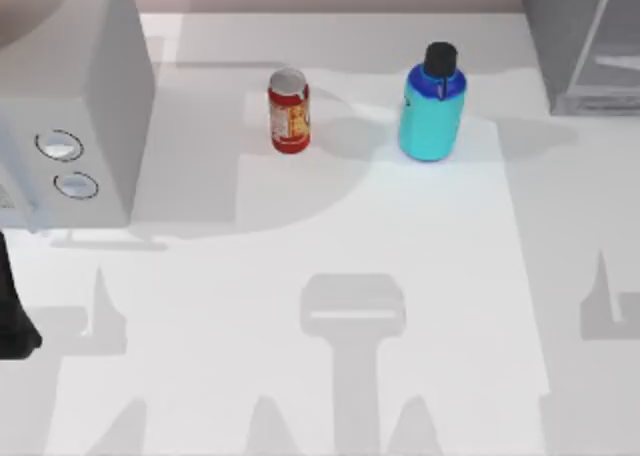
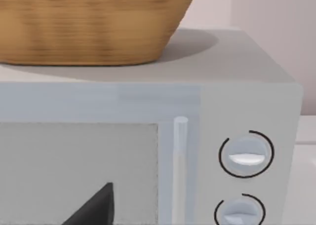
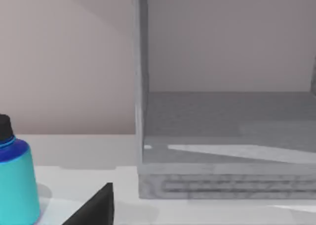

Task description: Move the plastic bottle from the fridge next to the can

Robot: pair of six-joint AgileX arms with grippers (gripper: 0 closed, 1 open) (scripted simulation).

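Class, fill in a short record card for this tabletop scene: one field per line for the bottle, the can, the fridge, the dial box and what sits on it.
Bottle: squat turquoise plastic bottle, black cap, upright on table, outside the fridge
Can: small red cylindrical can, upright, left of bottle, apart
Fridge: grey box cabinet, interior open, at table's right
Dial box: white box, two round dials, left side
On top: woven basket

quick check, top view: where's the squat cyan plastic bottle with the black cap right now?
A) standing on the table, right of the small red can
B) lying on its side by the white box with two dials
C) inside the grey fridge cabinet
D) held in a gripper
A: the squat cyan plastic bottle with the black cap stands upright on the white table, right of the small red can with a gap between, outside the grey fridge cabinet.
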